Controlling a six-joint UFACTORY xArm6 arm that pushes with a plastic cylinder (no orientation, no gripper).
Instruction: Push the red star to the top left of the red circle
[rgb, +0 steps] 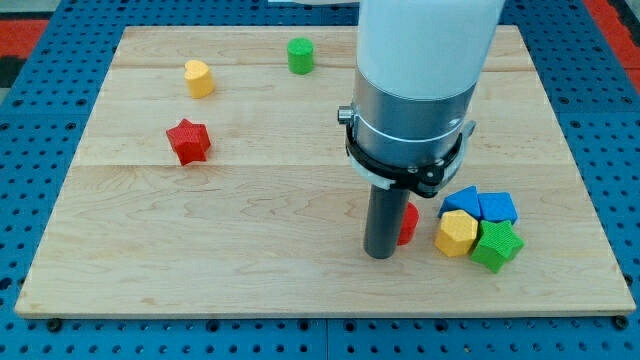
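Note:
The red star (188, 141) lies on the wooden board's left part, well to the view's left of my rod. The red circle (408, 223) is mostly hidden behind the rod; only its right edge shows. My tip (379, 254) rests on the board at the red circle's left side, touching or nearly touching it. The star is far up and left of the circle.
A yellow block (199, 77) and a green cylinder (300, 56) sit near the view's top left. A cluster at the right holds a blue block (461, 199), another blue block (498, 207), a yellow block (457, 234) and a green star (497, 246). The wooden board (250, 250) ends on blue matting.

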